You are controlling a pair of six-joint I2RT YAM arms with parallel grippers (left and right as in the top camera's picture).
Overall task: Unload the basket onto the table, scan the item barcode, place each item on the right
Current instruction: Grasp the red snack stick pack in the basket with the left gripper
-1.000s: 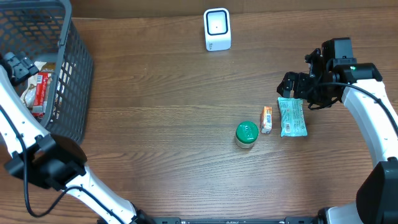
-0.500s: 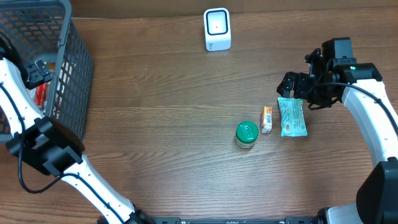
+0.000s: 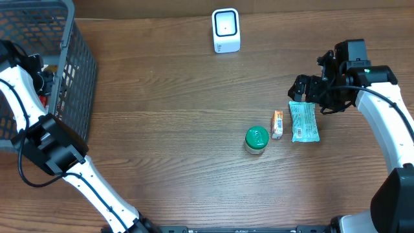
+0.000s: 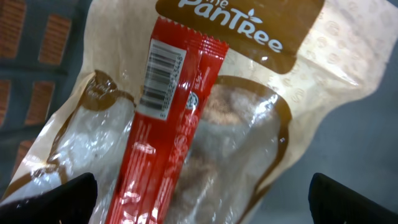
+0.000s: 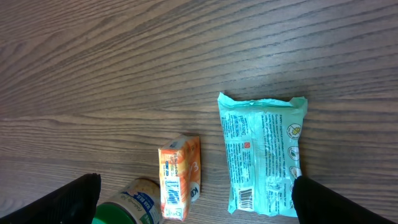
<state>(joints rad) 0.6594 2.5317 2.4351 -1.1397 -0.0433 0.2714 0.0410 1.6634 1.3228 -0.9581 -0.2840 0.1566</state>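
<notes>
Jaws wide, the left gripper point(image 4: 199, 208) hangs over the red stick packet point(image 4: 168, 124) (on a PanTree bag point(image 4: 298, 106), in the basket point(image 3: 81, 84)); pinch it below its barcode. Right gripper point(image 5: 199, 205) is also wide, empty.

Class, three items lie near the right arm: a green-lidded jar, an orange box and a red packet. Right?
Not quite: the packet beside the orange box and green-lidded jar is teal, not red; the right wrist view shows it.
</notes>
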